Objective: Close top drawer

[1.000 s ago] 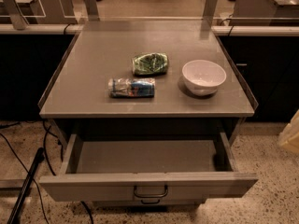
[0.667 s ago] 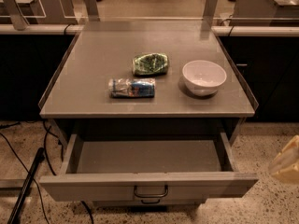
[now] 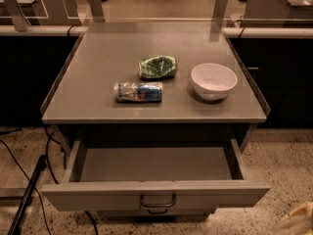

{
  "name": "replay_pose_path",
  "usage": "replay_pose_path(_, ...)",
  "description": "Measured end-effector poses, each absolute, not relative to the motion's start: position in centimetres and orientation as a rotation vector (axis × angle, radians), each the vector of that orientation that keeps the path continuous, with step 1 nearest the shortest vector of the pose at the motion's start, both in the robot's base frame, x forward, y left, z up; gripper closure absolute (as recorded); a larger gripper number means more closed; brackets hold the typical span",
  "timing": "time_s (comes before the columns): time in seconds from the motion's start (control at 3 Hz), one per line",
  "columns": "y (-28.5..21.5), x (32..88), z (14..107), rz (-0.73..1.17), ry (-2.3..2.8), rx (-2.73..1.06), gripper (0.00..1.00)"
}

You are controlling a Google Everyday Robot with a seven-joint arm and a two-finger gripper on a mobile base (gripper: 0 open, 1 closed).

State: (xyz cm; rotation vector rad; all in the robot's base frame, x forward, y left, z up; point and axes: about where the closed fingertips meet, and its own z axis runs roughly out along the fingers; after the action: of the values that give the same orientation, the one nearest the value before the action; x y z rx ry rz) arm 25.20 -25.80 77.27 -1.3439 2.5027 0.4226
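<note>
The top drawer [image 3: 98,194] of the grey cabinet is pulled out toward me. Its shallow tray [image 3: 156,163] is empty. The long flat front panel carries a small dark loop handle [image 3: 157,200] at its middle. My gripper [image 3: 295,221] shows only as a pale blurred shape at the bottom right corner, low beside the drawer's right front corner and apart from it. It does not touch the drawer or the handle.
On the cabinet top [image 3: 93,77] lie a green crumpled bag [image 3: 157,66], a silver and blue drink can and a white bowl [image 3: 213,81]. A lower drawer's handle [image 3: 157,211] peeks under the front panel. Dark cables and a pole [image 3: 24,195] lie on the left floor.
The pale gripper shape has moved down along the right edge, from level with the cabinet top's front edge to the bottom right corner. The drawer has not moved.
</note>
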Motion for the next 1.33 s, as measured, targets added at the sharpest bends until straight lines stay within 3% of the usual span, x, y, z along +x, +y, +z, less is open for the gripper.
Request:
replay_pose_path(0.33,-24.3,25.0,77.6,0.495,2.436,-1.333,1.0)
replay_pose_path(1.33,-25.1,25.7,70.8,0.343,2.251,-1.385,1.0)
